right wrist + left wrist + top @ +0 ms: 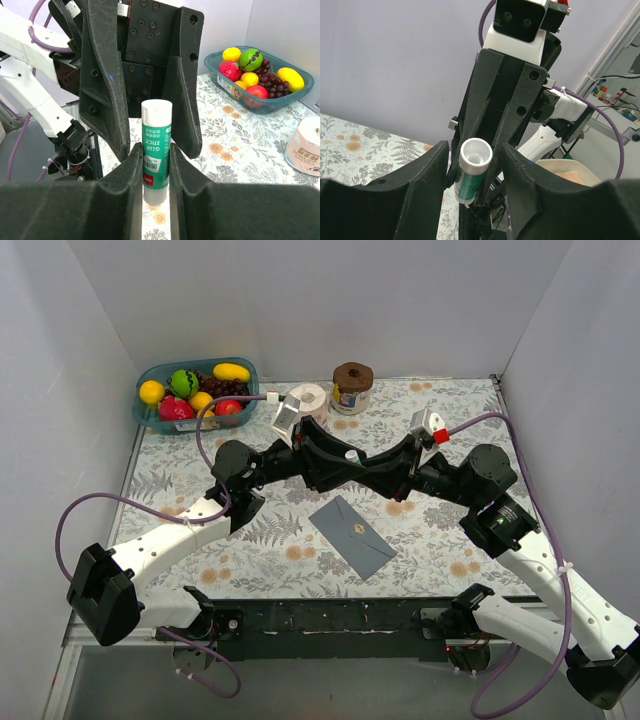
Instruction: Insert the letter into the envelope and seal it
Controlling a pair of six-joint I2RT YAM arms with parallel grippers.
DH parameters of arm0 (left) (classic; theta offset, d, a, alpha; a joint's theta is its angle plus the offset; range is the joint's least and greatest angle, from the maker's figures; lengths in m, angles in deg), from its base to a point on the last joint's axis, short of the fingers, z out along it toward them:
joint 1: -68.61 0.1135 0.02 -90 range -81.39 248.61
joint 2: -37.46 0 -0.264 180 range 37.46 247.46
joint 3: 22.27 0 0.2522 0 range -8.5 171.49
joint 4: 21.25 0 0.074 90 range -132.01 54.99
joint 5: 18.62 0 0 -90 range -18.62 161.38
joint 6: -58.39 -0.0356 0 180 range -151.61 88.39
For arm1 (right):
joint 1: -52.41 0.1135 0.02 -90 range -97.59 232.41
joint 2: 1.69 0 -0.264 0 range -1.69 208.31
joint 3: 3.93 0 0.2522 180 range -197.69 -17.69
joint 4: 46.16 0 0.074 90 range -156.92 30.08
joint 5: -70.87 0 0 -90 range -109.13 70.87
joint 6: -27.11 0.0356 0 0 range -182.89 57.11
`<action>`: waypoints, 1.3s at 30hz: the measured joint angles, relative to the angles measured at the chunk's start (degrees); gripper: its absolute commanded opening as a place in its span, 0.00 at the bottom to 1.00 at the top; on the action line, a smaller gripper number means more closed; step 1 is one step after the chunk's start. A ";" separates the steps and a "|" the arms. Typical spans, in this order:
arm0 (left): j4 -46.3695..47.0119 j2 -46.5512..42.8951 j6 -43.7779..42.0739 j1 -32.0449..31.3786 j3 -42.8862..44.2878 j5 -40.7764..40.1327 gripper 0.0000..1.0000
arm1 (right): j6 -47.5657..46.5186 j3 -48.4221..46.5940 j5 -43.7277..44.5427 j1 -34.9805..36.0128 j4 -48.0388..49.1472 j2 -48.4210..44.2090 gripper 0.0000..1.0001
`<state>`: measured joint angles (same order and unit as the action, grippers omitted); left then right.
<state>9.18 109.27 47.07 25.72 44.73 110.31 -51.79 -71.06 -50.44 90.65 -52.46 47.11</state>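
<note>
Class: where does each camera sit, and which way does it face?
Top: above and behind, looking down on table and envelope; left arm and right arm show.
Left wrist: on the left arm, facing the right arm's jaws; own jaws frame them.
Right wrist: on the right arm, facing the left arm's jaws and fruit tub; own jaws show.
Shared: both wrist views show the glue stick.

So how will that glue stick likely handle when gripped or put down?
The glue stick looks like a rigid plastic tube, so it probably won't bend in the right claw. Being round and smooth, it may slip or twist. Laid on its side, it would likely roll.
</note>
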 measured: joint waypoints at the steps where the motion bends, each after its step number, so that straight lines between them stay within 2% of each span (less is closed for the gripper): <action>1: -0.02 0.00 -0.04 0.00 0.00 -0.04 0.60 | -0.11 0.00 -0.02 -0.02 -0.02 0.04 0.01; 7: -0.15 -0.17 -0.44 0.07 -0.02 -0.61 0.64 | -0.55 0.02 -0.31 -0.04 -0.04 0.07 0.01; 11: -0.20 -0.24 -0.46 0.11 -0.02 -0.72 0.60 | -0.72 0.02 -0.44 -0.04 -0.04 0.35 0.01; 17: -0.20 -0.24 -0.46 0.31 -0.02 -0.76 0.50 | -0.87 0.02 -0.44 -0.15 -1.03 1.11 0.01; 21: -0.22 -0.24 -0.48 0.37 -0.02 -0.79 0.27 | -0.94 0.31 -0.46 -0.28 -1.31 1.22 0.01; 22: -0.28 -0.24 -0.79 0.37 -0.02 -0.85 0.13 | -0.96 0.46 -0.79 -0.31 -1.31 1.25 0.01; 23: -0.48 -0.22 -0.76 0.37 -0.02 -0.87 0.05 | -0.96 0.48 -0.96 -0.28 -1.31 1.27 0.01; 24: -0.66 -0.17 -0.87 0.57 -0.02 -0.92 0.00 | -0.96 0.50 -1.22 -0.24 -1.31 1.25 0.01; 31: -2.80 0.09 -2.43 0.72 0.57 -2.12 0.00 | -0.85 0.66 0.35 -0.26 -1.14 1.95 0.01; 34: -12.17 1.53 -6.58 -0.42 5.42 -10.08 0.00 | -0.72 0.42 5.38 -0.55 0.28 4.11 0.01; 38: -24.57 5.70 -14.05 -4.90 14.45 -33.24 0.00 | 0.52 -2.73 17.46 -0.94 1.88 9.84 0.01; 39: -26.25 6.86 -15.28 -5.70 16.17 -38.23 0.17 | 0.81 -3.63 21.16 -0.59 2.32 11.50 0.01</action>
<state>-17.07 116.14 31.79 20.01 60.90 72.09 -50.99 -74.68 -29.28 90.06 -50.14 58.61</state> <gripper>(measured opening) 0.216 0.246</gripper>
